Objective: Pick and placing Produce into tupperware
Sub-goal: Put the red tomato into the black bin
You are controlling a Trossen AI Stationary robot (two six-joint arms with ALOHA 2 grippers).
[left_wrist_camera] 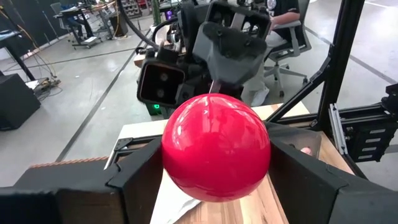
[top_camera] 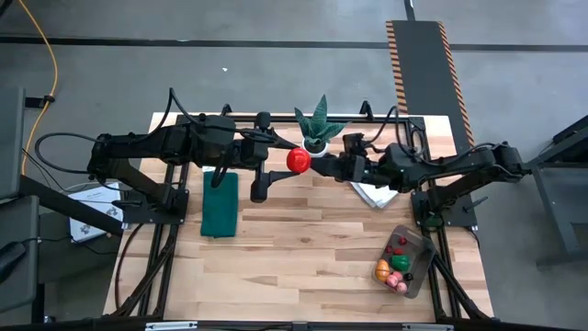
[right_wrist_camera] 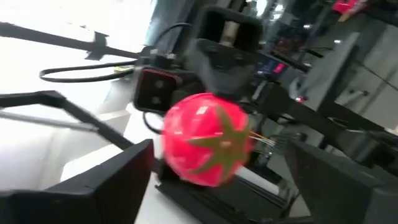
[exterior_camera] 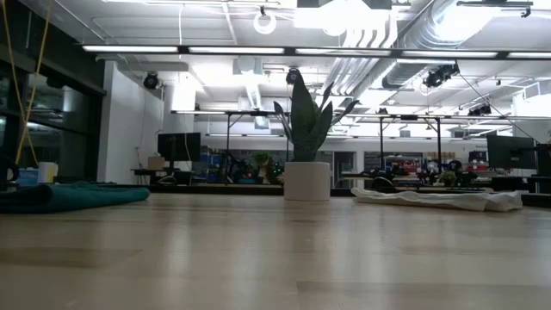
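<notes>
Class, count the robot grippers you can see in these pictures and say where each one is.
2. The left gripper holds the red tomato above the table's far middle; the right gripper faces it, open, just right of the tomato.

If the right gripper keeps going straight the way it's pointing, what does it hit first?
The red toy tomato, held by the left gripper. The right gripper is open and faces it head-on, its fingers apparently just short of it; depth is hard to judge.
</notes>
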